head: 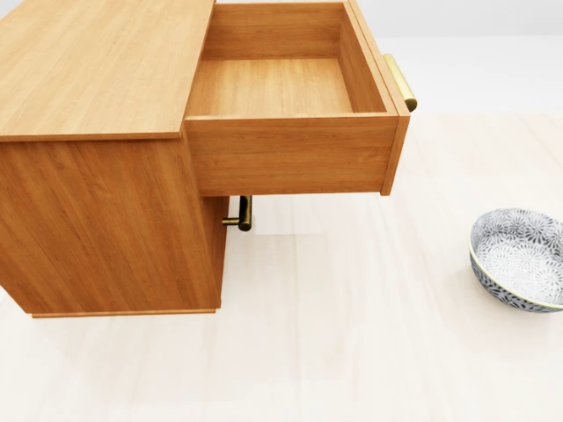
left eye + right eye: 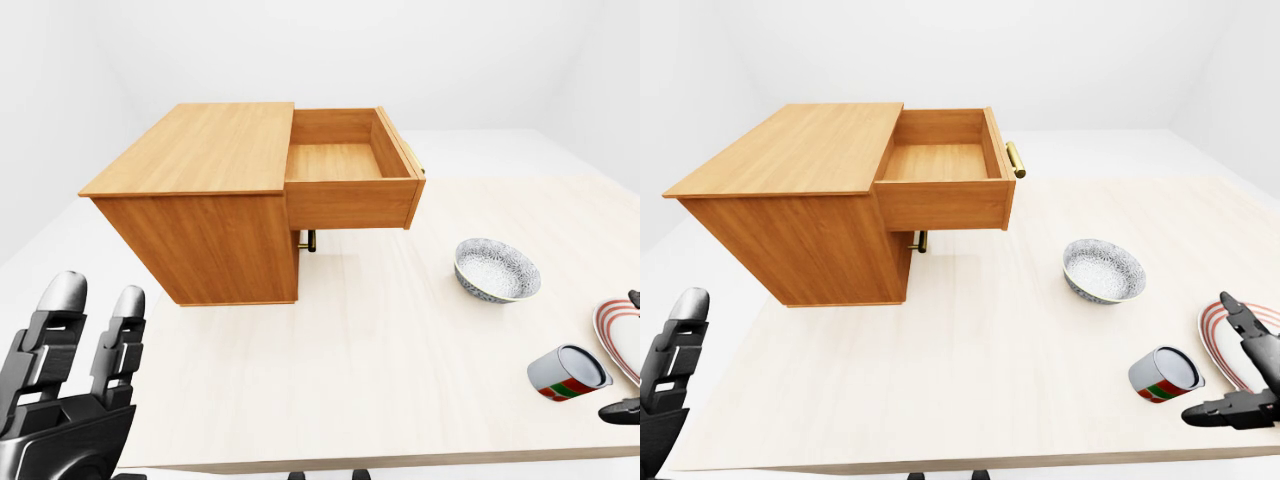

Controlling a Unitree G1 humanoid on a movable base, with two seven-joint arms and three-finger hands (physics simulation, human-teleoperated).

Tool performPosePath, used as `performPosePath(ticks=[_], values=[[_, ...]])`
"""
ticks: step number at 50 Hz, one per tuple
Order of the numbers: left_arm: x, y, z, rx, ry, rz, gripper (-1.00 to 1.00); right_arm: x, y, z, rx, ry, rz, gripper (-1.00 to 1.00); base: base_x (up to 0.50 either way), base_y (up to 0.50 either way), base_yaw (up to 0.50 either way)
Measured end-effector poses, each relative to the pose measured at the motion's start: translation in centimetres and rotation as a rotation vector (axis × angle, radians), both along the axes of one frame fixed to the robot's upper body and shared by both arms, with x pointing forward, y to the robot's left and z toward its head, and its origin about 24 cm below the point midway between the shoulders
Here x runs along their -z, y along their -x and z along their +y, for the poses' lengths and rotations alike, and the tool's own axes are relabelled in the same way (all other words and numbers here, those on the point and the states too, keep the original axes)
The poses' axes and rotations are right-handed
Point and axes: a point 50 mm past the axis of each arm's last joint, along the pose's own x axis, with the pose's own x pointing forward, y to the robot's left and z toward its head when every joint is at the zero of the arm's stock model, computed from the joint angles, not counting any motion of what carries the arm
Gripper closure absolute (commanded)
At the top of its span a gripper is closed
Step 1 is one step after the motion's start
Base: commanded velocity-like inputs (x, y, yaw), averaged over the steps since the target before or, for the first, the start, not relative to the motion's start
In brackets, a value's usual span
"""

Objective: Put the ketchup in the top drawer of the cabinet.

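Observation:
The wooden cabinet stands on the pale table at the left. Its top drawer is pulled out and empty, with a brass handle on its right end. A small grey container with a red and green label stands upright at the lower right; I cannot tell whether it is the ketchup. My right hand is open just right of it, fingers spread and not touching it. My left hand is open and empty at the lower left, fingers upright.
A patterned grey bowl sits right of the cabinet. A red-striped plate lies at the right edge, partly under my right hand. The lower drawer's brass handle shows under the open drawer. The table's near edge runs along the bottom.

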Motion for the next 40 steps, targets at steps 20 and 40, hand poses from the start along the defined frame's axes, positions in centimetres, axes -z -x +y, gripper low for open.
performPosePath(ticks=[20, 40], values=[[0.0, -0.1, 0.0, -0.002, -0.002, 0.001, -1.00, 3.3, 0.1, -0.6, 0.012, -0.113, 0.103, -1.00, 0.00, 0.00, 0.00], [0.1, -0.1, -0.1, 0.000, -0.004, 0.001, -1.00, 3.4, -0.4, -0.6, 0.001, -0.096, 0.138, -1.00, 0.00, 0.00, 0.00]])
